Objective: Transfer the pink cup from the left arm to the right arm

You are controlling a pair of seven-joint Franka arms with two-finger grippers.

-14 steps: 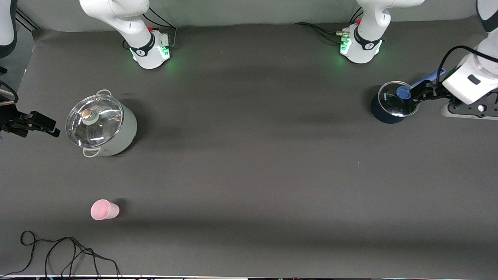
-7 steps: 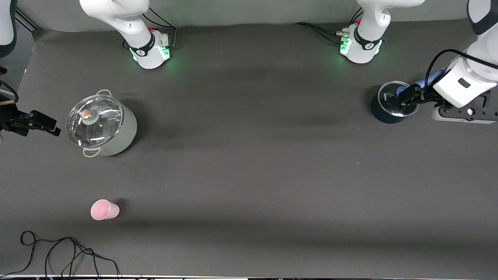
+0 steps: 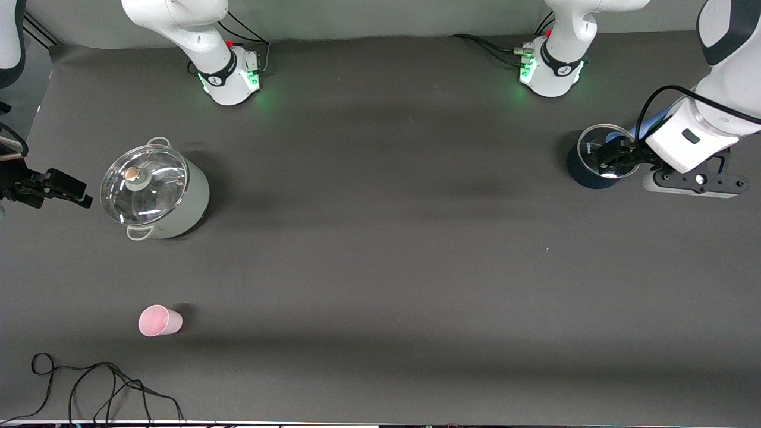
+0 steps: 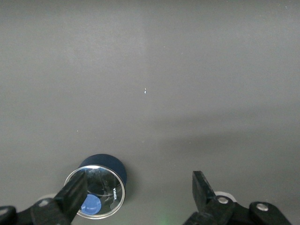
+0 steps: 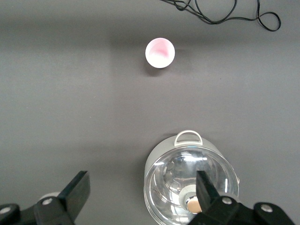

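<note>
Front view shows the pink cup (image 3: 159, 321) upright on the table, well clear of both sets of jaws. Left gripper (image 4: 138, 197) hangs spread by the blue pot (image 3: 597, 163); right gripper (image 5: 140, 192) gapes beside the white pot (image 3: 156, 193). Neither holds it.

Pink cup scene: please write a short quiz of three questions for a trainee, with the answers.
1. True or false: the pink cup is held by the left hand.
2. Which pot stands nearer to the pink cup? A) the white pot with the glass lid B) the dark blue pot
3. Fill in: the left hand is over the ______ pot.

Key:
1. False. The cup stands alone on the table, toward the right arm's end; both hands are open, and the right hand waits at that end's edge.
2. A
3. dark blue
</note>
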